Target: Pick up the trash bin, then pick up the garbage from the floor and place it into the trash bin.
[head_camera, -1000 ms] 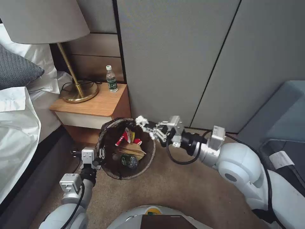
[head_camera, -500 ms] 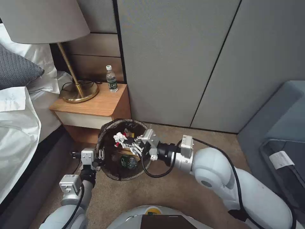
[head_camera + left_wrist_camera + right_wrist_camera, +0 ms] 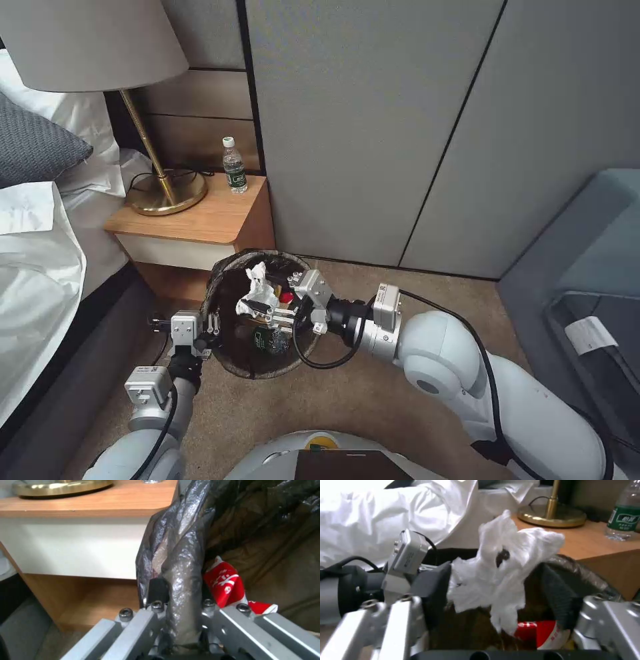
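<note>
In the head view we see our left gripper (image 3: pixel 212 331) clamped on the near-left rim of the small round trash bin lined with a dark brown-black plastic bag (image 3: pixel 227 357), which sits beside the wooden nightstand (image 3: pixel 200 223), over the beige carpet (image 3: pixel 373 393). Our right gripper (image 3: pixel 261 311) reaches over the bin's mouth with a crumpled white tissue (image 3: pixel 259 288) at its tips; a green-labelled bottle (image 3: pixel 272 339) lies inside below.

In the left wrist view our left gripper's fingers (image 3: pixel 158 590) are closed tight on the folded bag and rim of the bin (image 3: pixel 180 562), one outside, one inside. A red-and-white paper cup (image 3: pixel 225 582) rests within, just beside the inner finger.

In the right wrist view our right gripper (image 3: pixel 493 590) stands with its black pads (image 3: pixel 433 590) spread wide. The tissue (image 3: pixel 500 565) touches one pad and is free of the other, above the bin and the cup (image 3: pixel 540 633).
</note>
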Robot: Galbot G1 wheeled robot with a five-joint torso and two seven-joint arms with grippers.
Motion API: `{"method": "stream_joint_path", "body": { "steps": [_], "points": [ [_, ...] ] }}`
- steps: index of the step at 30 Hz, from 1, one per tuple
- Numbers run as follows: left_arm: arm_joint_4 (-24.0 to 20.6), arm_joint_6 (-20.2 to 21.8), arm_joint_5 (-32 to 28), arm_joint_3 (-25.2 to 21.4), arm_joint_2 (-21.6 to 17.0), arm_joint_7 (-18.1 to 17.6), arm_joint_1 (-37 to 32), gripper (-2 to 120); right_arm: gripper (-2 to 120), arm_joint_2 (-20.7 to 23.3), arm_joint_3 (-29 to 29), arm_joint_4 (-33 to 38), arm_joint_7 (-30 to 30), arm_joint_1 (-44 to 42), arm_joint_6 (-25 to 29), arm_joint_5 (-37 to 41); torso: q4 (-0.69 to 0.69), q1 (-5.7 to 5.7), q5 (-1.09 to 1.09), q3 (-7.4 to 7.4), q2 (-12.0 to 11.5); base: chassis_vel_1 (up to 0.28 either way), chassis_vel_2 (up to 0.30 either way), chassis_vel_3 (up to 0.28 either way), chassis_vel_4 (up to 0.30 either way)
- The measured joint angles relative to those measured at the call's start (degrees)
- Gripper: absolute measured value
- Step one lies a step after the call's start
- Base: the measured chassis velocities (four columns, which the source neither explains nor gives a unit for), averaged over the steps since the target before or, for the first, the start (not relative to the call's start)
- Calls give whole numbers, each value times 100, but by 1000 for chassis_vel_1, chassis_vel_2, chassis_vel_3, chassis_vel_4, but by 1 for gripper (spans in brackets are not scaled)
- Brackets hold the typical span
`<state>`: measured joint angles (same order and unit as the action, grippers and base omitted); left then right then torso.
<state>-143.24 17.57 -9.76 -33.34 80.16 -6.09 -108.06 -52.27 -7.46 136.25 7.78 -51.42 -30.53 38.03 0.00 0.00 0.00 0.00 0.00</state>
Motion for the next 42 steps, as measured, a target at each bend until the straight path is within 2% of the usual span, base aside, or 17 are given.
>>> {"method": "stream_joint_path", "body": {
  "steps": [1,3,8,10,11,27,38,42],
  "points": [
    [0,0,0,-2,0,0,0,3,67,-2,3,2,0,-3,0,-1,0,0,0,0,0,0,0,0,0],
    [0,-1,1,-3,8,2,0,3,80,-14,9,0,1,-6,6,-16,0,0,0,0,0,0,0,0,0],
    [0,-2,3,1,17,3,-2,3,86,-27,23,-10,2,-11,16,-36,0,0,0,0,0,0,0,0,0],
    [0,-2,3,1,18,4,-2,3,97,-29,35,-13,4,-22,25,-44,0,0,0,0,0,0,0,0,0],
    [0,-2,4,1,19,4,-2,3,100,-29,50,-14,6,-35,30,-48,0,0,0,0,0,0,0,0,0],
    [0,-2,5,8,11,18,21,3,100,8,272,158,-3,-114,100,95,0,0,0,0,0,0,0,0,0],
    [0,-2,3,12,25,21,32,3,100,262,811,512,-186,-323,312,498,0,0,1,0,0,0,0,0,0],
    [0,-2,-1,11,24,17,33,3,100,367,1063,637,-452,-602,494,483,0,0,1,0,0,0,0,0,0]
  ]
}}
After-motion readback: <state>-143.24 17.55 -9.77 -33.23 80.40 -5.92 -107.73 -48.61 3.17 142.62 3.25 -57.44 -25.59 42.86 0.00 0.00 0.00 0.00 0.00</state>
